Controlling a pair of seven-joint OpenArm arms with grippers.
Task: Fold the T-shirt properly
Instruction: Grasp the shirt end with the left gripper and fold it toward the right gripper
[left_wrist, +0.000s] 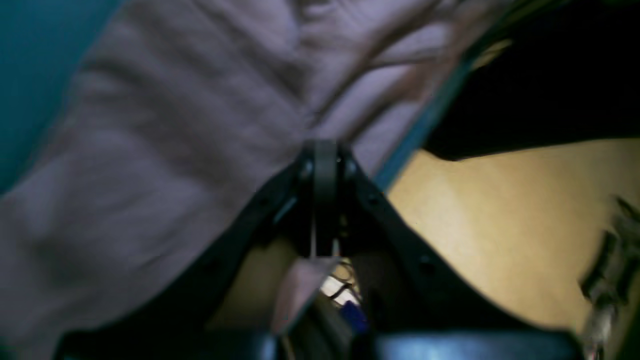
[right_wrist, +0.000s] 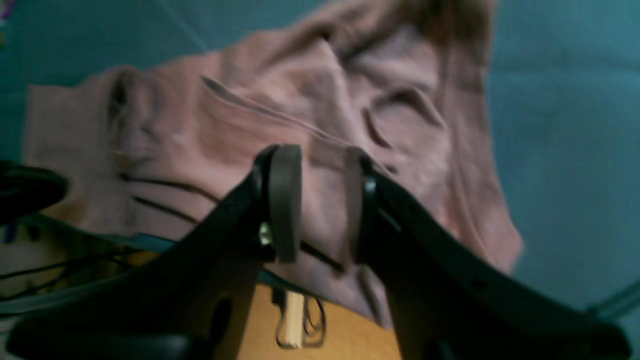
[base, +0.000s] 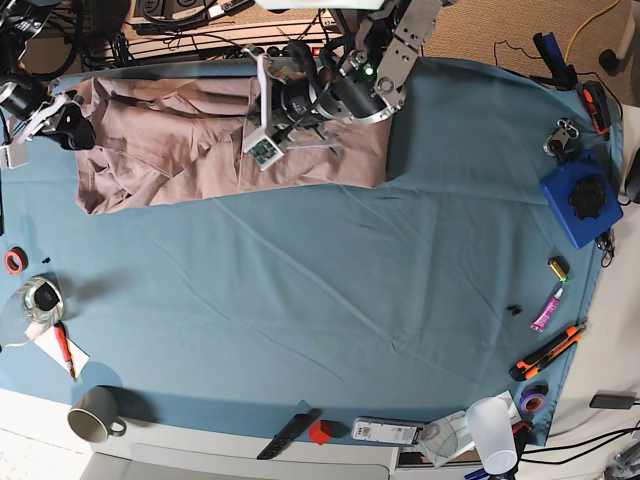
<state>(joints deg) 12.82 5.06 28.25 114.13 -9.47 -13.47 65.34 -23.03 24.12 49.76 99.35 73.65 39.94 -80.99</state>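
Along the far edge of the table (base: 330, 300) lies the T-shirt (base: 200, 145), a wrinkled, roughly folded strip. Left claw (left_wrist: 325, 165) is closed, clear of its cloth; right claw (right_wrist: 320, 200) stands parted above it, empty. Further folds apparently remain.
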